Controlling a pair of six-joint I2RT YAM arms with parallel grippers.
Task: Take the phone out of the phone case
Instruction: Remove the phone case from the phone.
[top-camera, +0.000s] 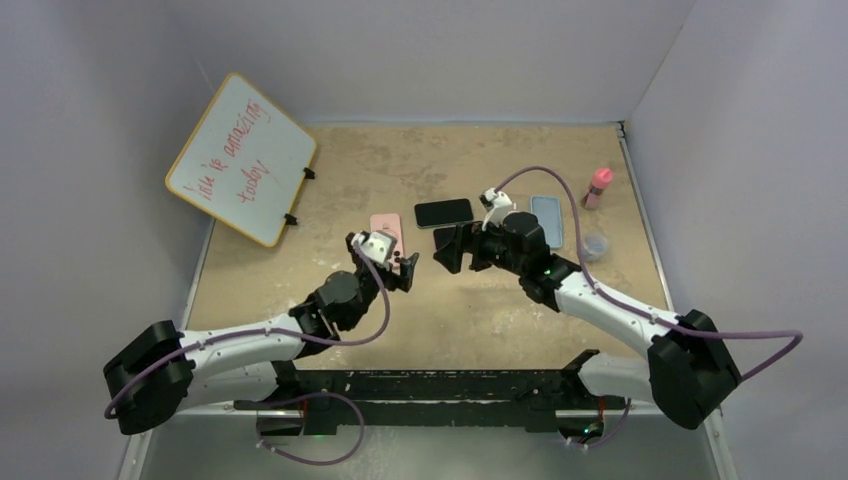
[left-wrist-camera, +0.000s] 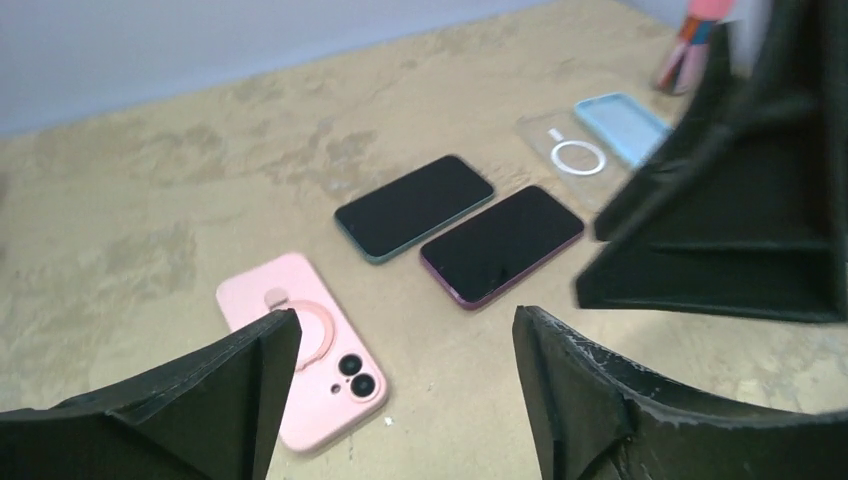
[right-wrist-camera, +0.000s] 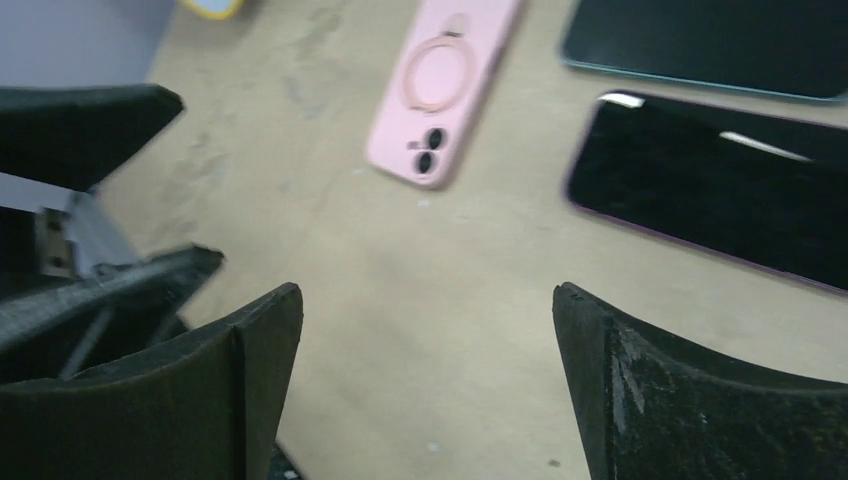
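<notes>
At the upper left of the top view a whiteboard with red writing leans over the edge of the brown table.

Next comes the left gripper. Its two black fingers are wide apart and there is nothing between them. It hangs well above the table, near the pink phone case.

The pink phone case lies flat with its back up. You can see a ring on it and two little camera eyes in the corner hole. That makes me think a phone is still inside it, but the front is hidden, so I cannot be sure.

To the right of it two bare phones lie side by side, screens up: a phone with a green-blue edge and a phone with a purple edge. No case is on them.

The right gripper hovers by the purple one. Its fingers are wide apart too, and they hold nothing.

Farther right lie an empty clear case and an empty blue case. A pink bottle stands at the far right.

So two phones look done. The pink one looks like the one left to do.
</notes>
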